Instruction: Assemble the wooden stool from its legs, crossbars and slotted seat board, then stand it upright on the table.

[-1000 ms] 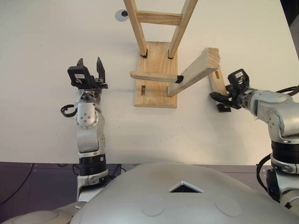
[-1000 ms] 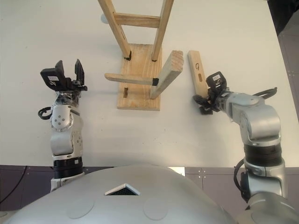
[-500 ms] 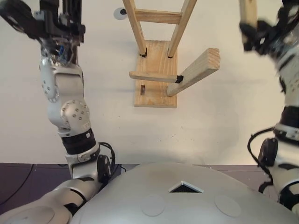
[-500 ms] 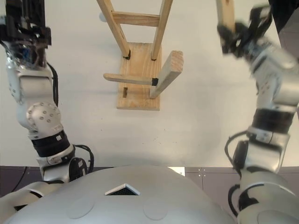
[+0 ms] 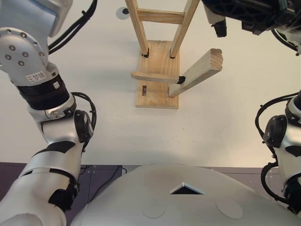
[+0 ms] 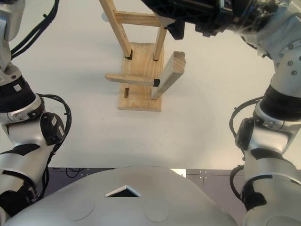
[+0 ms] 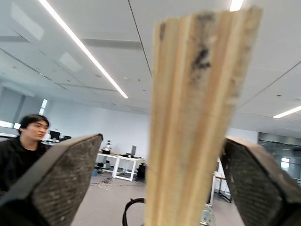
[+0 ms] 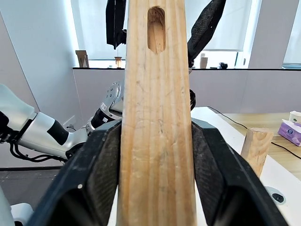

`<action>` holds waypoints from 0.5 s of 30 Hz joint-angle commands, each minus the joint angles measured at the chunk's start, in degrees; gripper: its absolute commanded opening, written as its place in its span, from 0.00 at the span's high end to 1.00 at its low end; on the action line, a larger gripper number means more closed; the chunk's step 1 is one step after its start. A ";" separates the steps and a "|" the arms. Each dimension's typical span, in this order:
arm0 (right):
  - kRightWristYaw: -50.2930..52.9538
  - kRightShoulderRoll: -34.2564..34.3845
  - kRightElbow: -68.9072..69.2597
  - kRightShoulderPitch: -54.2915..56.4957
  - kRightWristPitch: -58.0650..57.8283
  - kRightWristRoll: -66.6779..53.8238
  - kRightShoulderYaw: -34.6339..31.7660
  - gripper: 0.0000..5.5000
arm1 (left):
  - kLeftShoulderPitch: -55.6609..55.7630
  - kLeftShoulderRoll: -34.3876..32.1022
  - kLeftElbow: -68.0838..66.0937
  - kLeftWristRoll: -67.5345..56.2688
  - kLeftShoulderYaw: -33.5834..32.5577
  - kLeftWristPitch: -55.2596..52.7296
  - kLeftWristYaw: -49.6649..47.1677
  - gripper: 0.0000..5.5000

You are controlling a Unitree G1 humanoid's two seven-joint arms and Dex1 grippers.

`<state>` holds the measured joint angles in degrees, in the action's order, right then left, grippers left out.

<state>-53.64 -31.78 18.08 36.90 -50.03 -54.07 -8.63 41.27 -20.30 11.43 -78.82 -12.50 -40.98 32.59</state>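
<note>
Two robot arms are raised above a white table (image 5: 103, 99), passing a loose wooden leg (image 8: 157, 117) between them in the air. The right gripper (image 8: 156, 160) is clamped on the leg, a dark pad pressed flat against each side. A small oval slot is cut in the leg's face, farther out from that grip. At the end of the leg farthest from the right gripper, the left gripper (image 7: 157, 181) sits with its fingers spread wide. The wood stands between its pads with a clear gap on one side, so it is not yet gripping. Far below both grippers, the slotted seat board (image 5: 157, 89) lies flat on the table. A frame of two legs joined by a crossbar (image 5: 160, 17) stands in its slots. A third leg (image 5: 197, 71) leans over the board's edge, with a second crossbar (image 5: 153, 76) attached. The step appears to be a handover or regrasp of the fourth leg. The next move likely calls for the left fingers to close squarely on the leg before the right lets go. No writing is visible on the wood. A small sticker (image 5: 36, 76) on the left arm carries print too small to read reliably.
</note>
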 commanded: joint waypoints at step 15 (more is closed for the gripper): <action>-5.56 -1.60 -2.59 -2.68 4.52 1.66 3.39 0.63 | 1.82 -0.33 -2.57 -1.36 -1.53 -3.43 4.80 0.61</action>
<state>-58.15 -32.23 15.86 33.94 -46.63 -53.59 -5.86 42.95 -21.02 8.74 -79.97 -13.17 -45.02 37.37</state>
